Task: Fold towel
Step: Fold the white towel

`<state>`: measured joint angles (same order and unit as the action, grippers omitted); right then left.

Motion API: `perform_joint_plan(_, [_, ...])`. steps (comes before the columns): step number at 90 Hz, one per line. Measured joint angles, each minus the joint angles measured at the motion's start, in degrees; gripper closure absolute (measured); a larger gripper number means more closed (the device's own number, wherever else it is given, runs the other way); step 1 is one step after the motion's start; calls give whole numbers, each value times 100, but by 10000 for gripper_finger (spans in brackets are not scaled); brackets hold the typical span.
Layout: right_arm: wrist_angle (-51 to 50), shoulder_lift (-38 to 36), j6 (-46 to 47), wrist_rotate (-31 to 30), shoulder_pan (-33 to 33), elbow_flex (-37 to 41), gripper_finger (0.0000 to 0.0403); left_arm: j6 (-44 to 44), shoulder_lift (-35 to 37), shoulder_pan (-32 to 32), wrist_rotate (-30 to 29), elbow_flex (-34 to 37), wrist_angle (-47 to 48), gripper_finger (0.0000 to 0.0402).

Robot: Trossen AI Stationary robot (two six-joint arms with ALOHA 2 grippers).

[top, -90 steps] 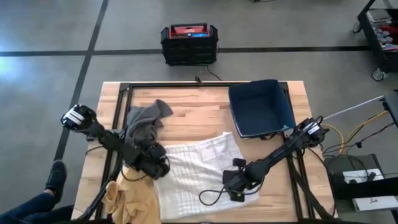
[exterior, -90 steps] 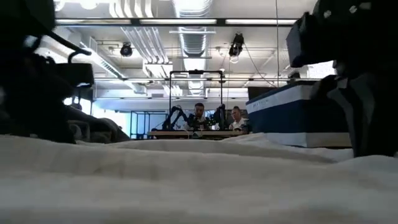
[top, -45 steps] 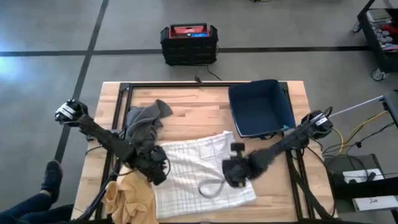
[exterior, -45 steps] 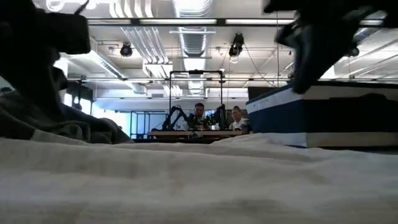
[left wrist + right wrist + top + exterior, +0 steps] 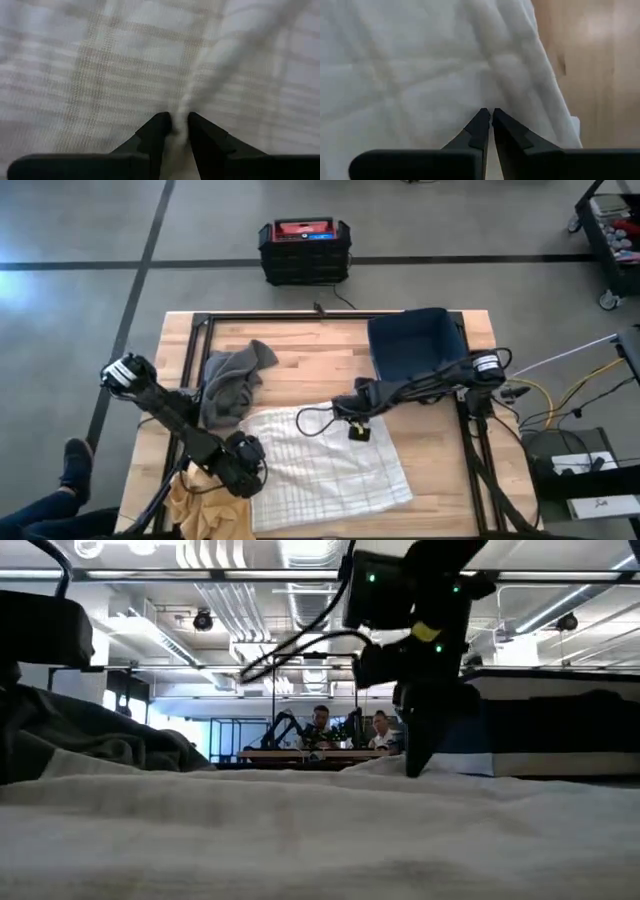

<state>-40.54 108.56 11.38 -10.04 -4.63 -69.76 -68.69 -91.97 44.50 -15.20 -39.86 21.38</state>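
High view: a wooden table (image 5: 300, 370) is standing on a grey floor crossed by dark lines; a white checked towel (image 5: 325, 465) is lying flat across its near half; a grey cloth (image 5: 230, 380) is heaped towards the far left; a tan cloth (image 5: 205, 500) is bunching at the near left corner; a dark blue bin (image 5: 420, 355) is sitting at the far right; a red-and-black case (image 5: 303, 248) is resting on the floor beyond the table; the left gripper (image 5: 243, 470) is pressing at the towel's left edge; the right gripper (image 5: 358, 431) is hovering at the towel's far right edge. Low view: the towel (image 5: 320, 830) is filling the foreground; the bin (image 5: 550, 725) is rising at the right; ceiling ducts and strip lights are running overhead; two seated people (image 5: 350, 728) are showing at a distant bench. Left wrist view: the left gripper (image 5: 180, 126) is pinching a raised ridge of towel (image 5: 100, 75) between its fingers. Right wrist view: the right gripper (image 5: 491, 120) is holding its fingers closed together, tips touching, above the towel (image 5: 420, 65), bare table (image 5: 600, 65) lying beside.
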Motion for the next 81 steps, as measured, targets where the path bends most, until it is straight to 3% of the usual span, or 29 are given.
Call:
perform_joint_plan(25, [-422, 0, 299, -454, 374, 109, 390, 11, 130, 73, 120, 7, 5, 325])
perform_joint_plan(40, [-491, -84, 191, -406, 332, -117, 390, 47, 321, 71, 103, 13, 17, 325])
perform_joint_plan(49, [-477, -263, -99, 32, 190, -368, 390, 52, 559, 71, 85, 22, 147, 325])
perform_joint_plan(61, [-443, -587, -219, 555, -240, -608, 389, 221, 953, 73, -414, -90, 65, 325])
perform_joint_plan(81, [-356, -863, 214, 563, -1365, -471, 389, 996, 1208, 48, -1594, -144, -92, 325])
